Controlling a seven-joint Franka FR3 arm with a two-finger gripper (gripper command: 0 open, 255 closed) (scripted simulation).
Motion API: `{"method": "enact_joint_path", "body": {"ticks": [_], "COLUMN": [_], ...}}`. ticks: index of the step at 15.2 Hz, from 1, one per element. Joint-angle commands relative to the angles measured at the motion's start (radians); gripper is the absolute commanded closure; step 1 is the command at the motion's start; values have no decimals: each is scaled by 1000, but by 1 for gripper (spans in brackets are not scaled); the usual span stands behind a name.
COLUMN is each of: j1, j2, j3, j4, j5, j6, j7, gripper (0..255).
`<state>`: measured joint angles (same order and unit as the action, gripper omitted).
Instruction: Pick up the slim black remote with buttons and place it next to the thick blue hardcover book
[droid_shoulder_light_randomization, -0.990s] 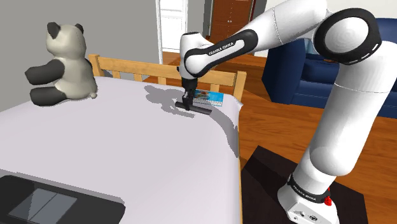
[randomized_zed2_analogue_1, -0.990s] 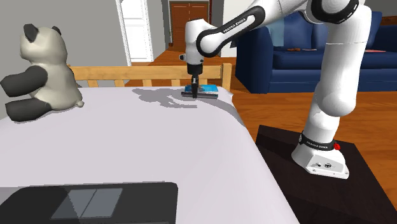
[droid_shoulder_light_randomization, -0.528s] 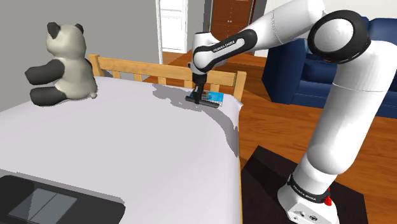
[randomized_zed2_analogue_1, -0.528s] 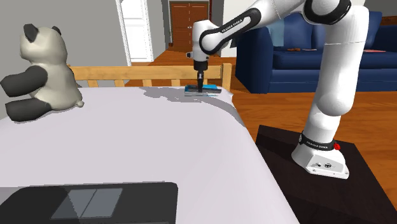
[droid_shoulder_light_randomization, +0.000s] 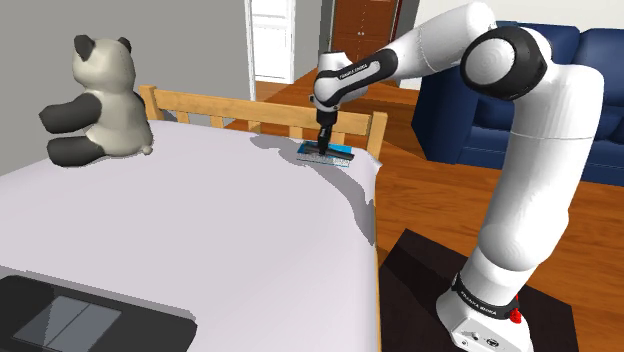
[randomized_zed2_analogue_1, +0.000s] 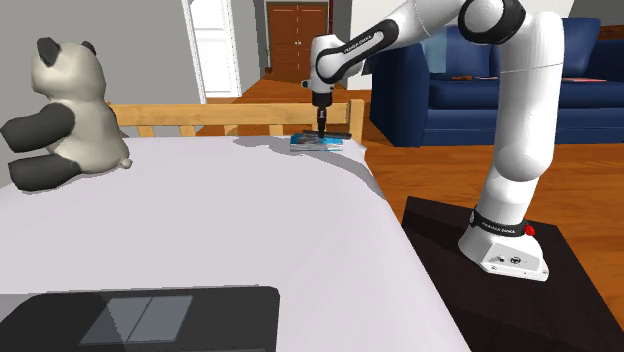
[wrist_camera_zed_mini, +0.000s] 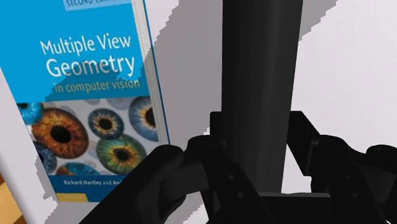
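The gripper (droid_shoulder_light_randomization: 324, 146) is clamped on the slim black remote (wrist_camera_zed_mini: 257, 76). In the wrist view the remote runs as a long dark bar between the 2 fingers (wrist_camera_zed_mini: 213, 143), both pressed against its sides. It lies just beside the blue book (wrist_camera_zed_mini: 89, 95), parallel to the book's page edge, with a narrow strip of shadowed white bed (droid_shoulder_light_randomization: 200, 230) between them. Whether it rests on the sheet or hangs just above it cannot be told. The book's cover reads "Multiple View Geometry in computer vision" above a pattern of eyes. 1 second ago the gripper held the remote over open sheet, nearer the shoulder view's lower left and apart from the book, with the remote sticking out toward that view's right. 0.5 seconds ago it had reached the book's near corner. Now it stands upright at the book's near edge, close to the wooden rail (droid_shoulder_light_randomization: 200, 105) at the bed's far end. The arm (droid_shoulder_light_randomization: 420, 50) has stretched further out over those frames, with its elbow swung toward the shoulder view's left. Its shadow on the sheet has shifted toward the book and still runs in a long band down the bed's right side. The panda toy (droid_shoulder_light_randomization: 100, 95) and the dark flat device (droid_shoulder_light_randomization: 80, 315) at the bed's near corner sit where they were.
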<state>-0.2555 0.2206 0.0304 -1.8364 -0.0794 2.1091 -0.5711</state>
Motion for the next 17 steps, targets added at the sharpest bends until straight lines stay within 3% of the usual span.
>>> {"method": "enact_joint_path", "body": {"ticks": [1, 17], "j1": [-2, -1], "j2": [6, 96], "j3": [-1, -5], "j4": [-16, -99], "j5": [-1, -13], "j6": [23, 195], "j7": [-3, 13], "gripper": [255, 255]}}
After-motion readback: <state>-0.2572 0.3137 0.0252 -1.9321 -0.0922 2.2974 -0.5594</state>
